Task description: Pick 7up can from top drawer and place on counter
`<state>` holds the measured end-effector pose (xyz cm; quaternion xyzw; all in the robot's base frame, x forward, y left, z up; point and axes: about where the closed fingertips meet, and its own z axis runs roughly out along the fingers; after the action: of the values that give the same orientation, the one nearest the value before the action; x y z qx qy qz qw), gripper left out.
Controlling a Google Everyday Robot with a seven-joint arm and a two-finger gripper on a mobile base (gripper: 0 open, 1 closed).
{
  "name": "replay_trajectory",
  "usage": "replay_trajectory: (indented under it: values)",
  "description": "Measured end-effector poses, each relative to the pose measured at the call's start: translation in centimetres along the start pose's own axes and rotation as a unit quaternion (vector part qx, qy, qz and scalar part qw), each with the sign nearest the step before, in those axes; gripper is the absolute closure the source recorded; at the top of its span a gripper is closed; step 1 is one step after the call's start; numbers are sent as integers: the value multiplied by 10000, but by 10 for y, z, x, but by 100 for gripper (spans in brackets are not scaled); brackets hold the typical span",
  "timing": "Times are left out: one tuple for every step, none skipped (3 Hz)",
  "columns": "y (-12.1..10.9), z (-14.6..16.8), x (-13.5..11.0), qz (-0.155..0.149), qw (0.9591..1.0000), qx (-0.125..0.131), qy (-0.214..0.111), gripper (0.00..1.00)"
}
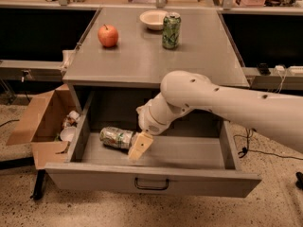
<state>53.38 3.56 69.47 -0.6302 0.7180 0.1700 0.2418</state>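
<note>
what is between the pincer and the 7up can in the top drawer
Nothing: in the camera view the pincer sits right beside one end of the 7up can lying in the open top drawer, with no object between them.

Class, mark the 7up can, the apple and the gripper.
7up can [115, 137], camera view, dented side.
apple [108, 35], camera view, its red front.
gripper [136, 151], camera view, tan tip, in top drawer [199, 179] beside can.

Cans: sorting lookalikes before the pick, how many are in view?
2: the 7up can lies in the top drawer beside the gripper; a green can stands on the counter. The arm may hide more.
</note>
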Motion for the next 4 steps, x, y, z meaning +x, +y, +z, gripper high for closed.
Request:
replay_trajectory:
  values:
    - [-4, 29, 1, -5, 10000, -45, 36, 0]
    - [-8, 42, 0, -9, 10000, -82, 46, 0]
    - [-16, 63, -1, 2, 9999, -153, 35, 0]
    - [-21, 81, -3, 20, 9997, -230, 7, 4]
